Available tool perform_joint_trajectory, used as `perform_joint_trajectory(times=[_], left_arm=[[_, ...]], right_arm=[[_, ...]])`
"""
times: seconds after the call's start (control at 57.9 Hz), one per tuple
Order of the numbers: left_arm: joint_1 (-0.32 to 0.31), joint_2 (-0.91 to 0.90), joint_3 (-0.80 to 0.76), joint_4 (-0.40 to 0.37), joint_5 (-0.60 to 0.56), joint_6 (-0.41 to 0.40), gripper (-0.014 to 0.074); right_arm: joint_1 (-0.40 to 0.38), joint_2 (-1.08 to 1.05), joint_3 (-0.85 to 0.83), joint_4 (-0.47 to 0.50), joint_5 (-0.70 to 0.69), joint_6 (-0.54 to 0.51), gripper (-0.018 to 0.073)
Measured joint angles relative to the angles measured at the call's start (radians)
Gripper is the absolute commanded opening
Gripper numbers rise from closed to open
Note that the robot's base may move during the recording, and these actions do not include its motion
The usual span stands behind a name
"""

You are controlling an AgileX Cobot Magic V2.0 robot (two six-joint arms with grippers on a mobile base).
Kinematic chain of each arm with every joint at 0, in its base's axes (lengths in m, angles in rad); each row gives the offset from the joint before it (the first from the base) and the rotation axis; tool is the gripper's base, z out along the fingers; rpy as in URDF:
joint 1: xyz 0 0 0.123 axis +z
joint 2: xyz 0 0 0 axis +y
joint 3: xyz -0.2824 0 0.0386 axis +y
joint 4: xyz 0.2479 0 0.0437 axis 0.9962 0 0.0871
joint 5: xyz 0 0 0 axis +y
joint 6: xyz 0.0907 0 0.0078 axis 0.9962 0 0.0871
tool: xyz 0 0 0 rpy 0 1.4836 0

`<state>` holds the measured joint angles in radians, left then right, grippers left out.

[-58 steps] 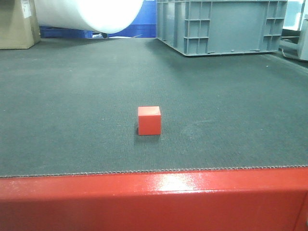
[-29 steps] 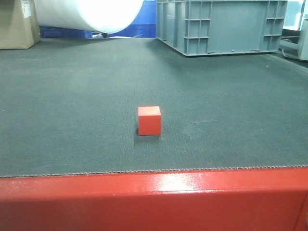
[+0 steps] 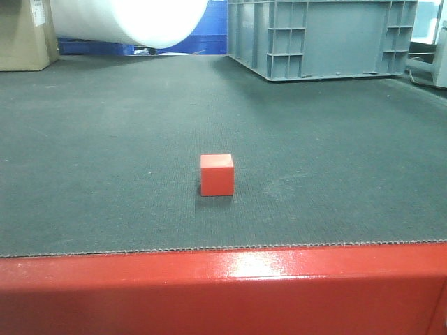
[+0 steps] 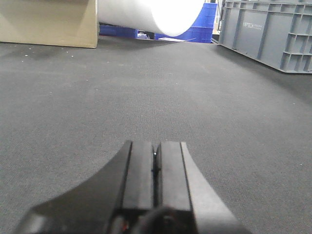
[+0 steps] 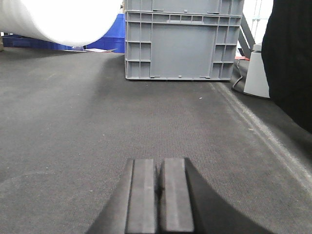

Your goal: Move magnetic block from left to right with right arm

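Observation:
The magnetic block [image 3: 216, 174], a small red cube, sits alone on the dark grey mat [image 3: 105, 153] near the middle of the front view, a little back from the red table edge. No arm shows in that view. In the left wrist view my left gripper [image 4: 156, 146] is held well above bare mat, jaws pressed together with nothing between them. My right gripper [image 5: 159, 162] is likewise shut and empty over bare mat. The block appears in neither wrist view.
A grey plastic crate [image 3: 321, 38] stands at the back right of the mat. A large white roll [image 3: 129, 21] and a cardboard box [image 3: 24, 35] lie at the back left. The glossy red table edge [image 3: 223, 286] runs along the front.

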<state>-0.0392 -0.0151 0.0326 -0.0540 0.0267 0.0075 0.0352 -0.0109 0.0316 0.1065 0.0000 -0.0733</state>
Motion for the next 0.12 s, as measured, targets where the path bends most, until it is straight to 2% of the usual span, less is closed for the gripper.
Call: perform_joint_trajectory(times=[0.121], left_arm=[[0.0, 0.0, 0.0, 0.0, 0.0, 0.0, -0.0126]], right_arm=[[0.0, 0.0, 0.0, 0.0, 0.0, 0.002, 0.0065]])
